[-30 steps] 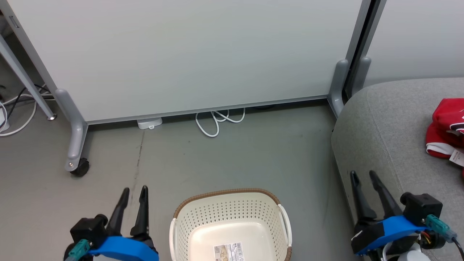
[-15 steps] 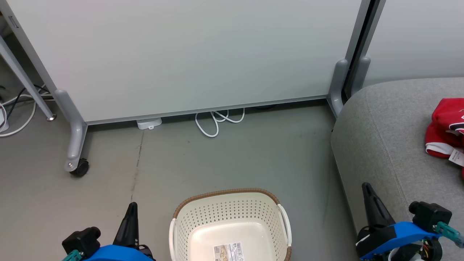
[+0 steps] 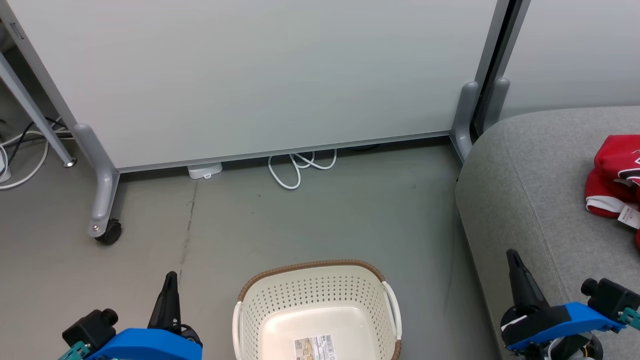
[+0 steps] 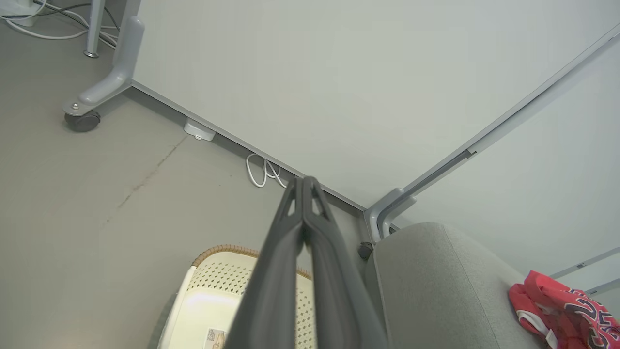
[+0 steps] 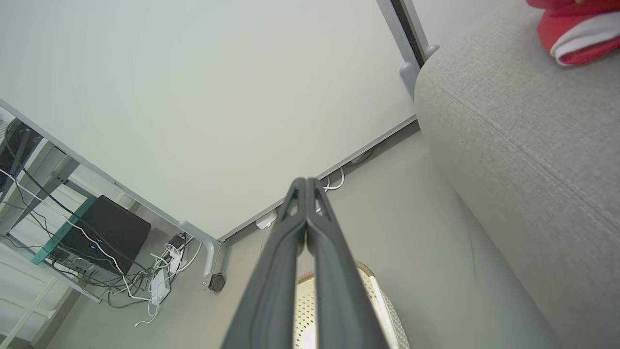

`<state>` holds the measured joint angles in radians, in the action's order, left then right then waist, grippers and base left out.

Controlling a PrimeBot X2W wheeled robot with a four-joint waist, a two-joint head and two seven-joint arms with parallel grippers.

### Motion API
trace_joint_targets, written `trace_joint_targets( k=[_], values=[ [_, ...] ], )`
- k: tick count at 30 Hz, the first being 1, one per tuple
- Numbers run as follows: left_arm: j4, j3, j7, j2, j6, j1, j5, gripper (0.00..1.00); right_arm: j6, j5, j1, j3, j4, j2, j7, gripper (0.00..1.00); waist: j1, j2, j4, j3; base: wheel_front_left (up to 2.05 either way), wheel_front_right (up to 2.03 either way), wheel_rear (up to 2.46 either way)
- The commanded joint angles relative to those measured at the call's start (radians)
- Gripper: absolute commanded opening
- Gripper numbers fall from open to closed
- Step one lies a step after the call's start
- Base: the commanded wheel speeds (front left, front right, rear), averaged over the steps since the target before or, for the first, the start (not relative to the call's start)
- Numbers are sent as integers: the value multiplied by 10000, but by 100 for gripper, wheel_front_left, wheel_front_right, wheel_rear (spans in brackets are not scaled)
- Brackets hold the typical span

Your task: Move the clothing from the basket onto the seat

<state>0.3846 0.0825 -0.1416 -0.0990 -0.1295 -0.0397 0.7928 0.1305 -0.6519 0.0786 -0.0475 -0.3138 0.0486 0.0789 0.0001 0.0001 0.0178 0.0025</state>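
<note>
The cream basket point(image 3: 315, 287) stands on the floor at the bottom centre with only a paper label point(image 3: 314, 348) on its base. Red clothing point(image 3: 614, 181) with white trim lies on the grey seat point(image 3: 530, 190) at the right edge. My left gripper point(image 3: 170, 285) is shut to the left of the basket, holding nothing. My right gripper point(image 3: 514, 260) is shut over the seat's near corner, holding nothing. In the left wrist view the fingers point(image 4: 290, 242) press together above the basket point(image 4: 213, 295), with the clothing point(image 4: 557, 305) on the seat point(image 4: 436, 291). The right wrist view shows closed fingers point(image 5: 281, 252) beside the seat point(image 5: 523, 145).
A wheeled partition panel point(image 3: 250, 75) stands behind the basket, with a caster point(image 3: 109, 232) at the left and a post point(image 3: 467, 115) by the seat. White cables point(image 3: 295, 170) lie under its bottom edge. Equipment and cables point(image 5: 106, 237) sit behind the panel.
Both grippers have gone from open to shut and have drawn back toward the bottom edge. The basket and the clothing have stayed where they were.
</note>
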Motion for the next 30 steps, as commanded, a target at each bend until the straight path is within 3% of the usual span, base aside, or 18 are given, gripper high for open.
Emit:
trace_joint_targets(
  k=[1, 30],
  values=[
    [-211, -121, 88, -20, -5, -306, 340, 0, 2, -408, 193, -55, 195, 19, -68, 0, -1, -1, -3, 0, 0, 0, 0],
    [-687, -850, 1045, 176, -10, -488, 3350, 0, 3, -3930, 272, -297, 405, 22, -787, 0, -1, -1, -53, 2, 0, 0, 0]
  ],
)
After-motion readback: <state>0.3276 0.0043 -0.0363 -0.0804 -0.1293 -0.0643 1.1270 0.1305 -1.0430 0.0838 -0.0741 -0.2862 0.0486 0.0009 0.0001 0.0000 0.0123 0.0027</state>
